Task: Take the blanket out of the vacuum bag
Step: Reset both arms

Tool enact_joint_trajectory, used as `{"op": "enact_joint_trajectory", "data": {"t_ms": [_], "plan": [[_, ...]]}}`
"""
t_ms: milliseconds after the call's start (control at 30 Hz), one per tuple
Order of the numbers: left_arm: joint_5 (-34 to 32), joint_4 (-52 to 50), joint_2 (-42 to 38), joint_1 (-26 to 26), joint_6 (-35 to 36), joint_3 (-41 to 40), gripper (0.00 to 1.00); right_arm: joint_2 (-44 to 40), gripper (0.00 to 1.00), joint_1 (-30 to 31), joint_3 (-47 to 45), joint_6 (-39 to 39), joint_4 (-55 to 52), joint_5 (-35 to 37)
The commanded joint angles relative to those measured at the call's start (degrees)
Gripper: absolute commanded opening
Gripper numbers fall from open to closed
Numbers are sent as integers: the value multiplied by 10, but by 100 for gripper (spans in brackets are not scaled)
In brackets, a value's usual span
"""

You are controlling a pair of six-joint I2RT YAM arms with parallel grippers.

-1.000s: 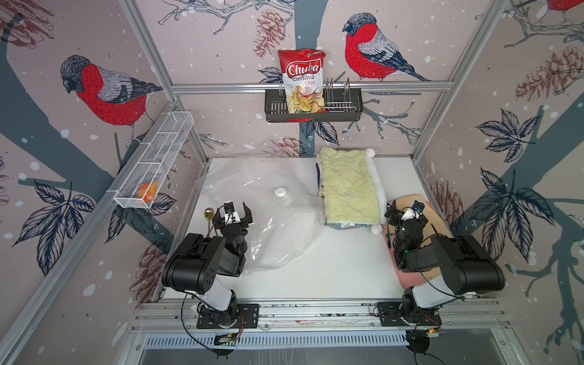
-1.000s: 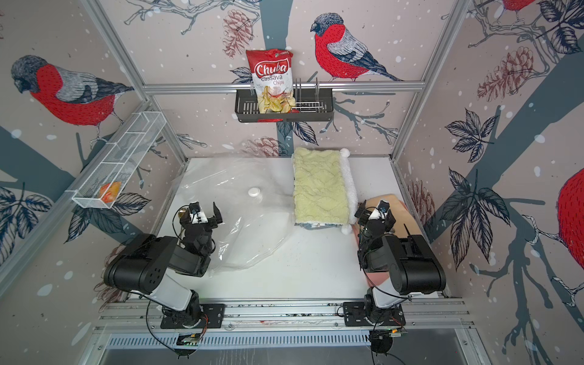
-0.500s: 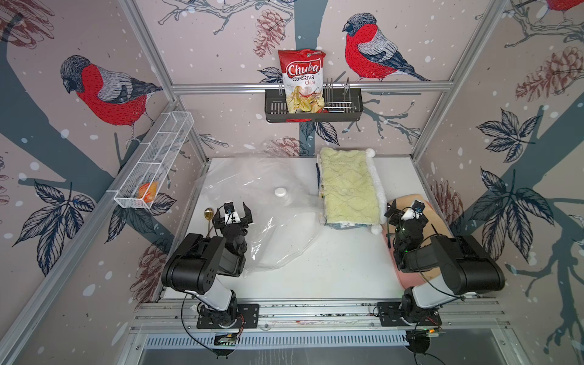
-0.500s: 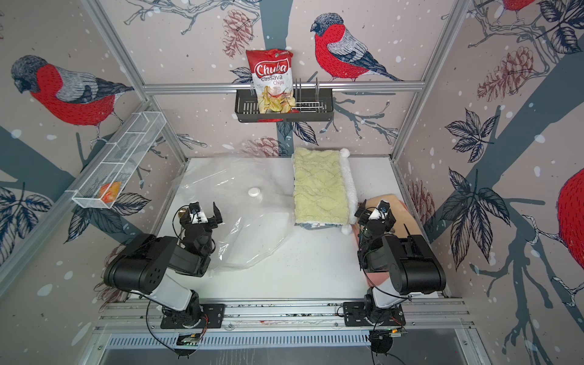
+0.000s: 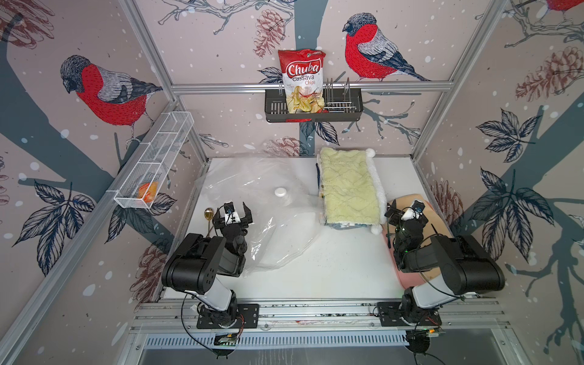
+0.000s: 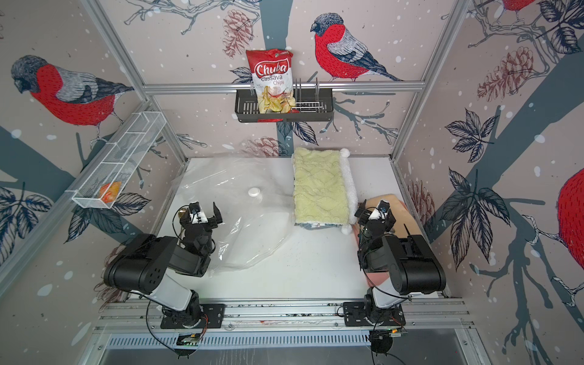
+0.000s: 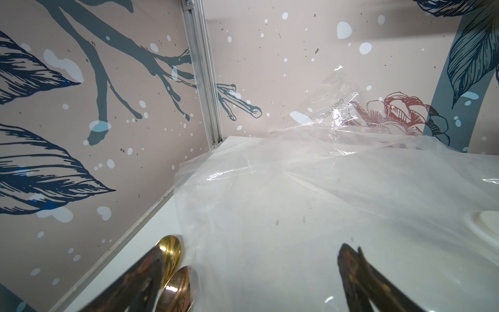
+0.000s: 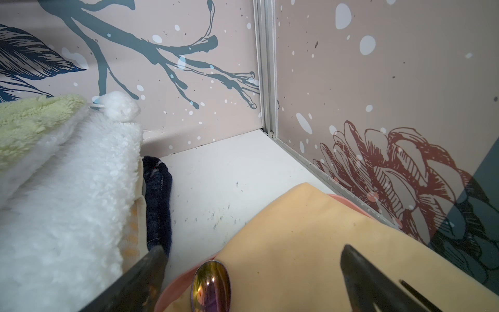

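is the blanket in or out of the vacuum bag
Out: the folded blanket lies bare on the table beside the flat vacuum bag, no plastic over it.

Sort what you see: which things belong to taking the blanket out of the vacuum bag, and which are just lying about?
Job in hand: vacuum bag, blanket.

Lying about: chips bag, black rack, mesh shelf, gold spoon, peach mat, iridescent spoon.

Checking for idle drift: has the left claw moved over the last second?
No. In a top view the left claw keeps the same offset from the white valve cap on the vacuum bag, open and holding nothing.
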Motion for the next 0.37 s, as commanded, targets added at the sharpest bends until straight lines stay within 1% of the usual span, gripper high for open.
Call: {"op": "enact_joint_trajectory", "data": {"t_ms": [0, 133, 333], "plan": [[2, -6, -2, 1, -6, 8, 99, 0, 100, -3, 3, -6, 5, 0], [14, -25, -5, 8, -12, 15, 98, 0, 100, -4, 4, -5, 4, -4], [11, -10, -5, 8, -11, 7, 99, 0, 100, -5, 4, -5, 3, -4]]}}
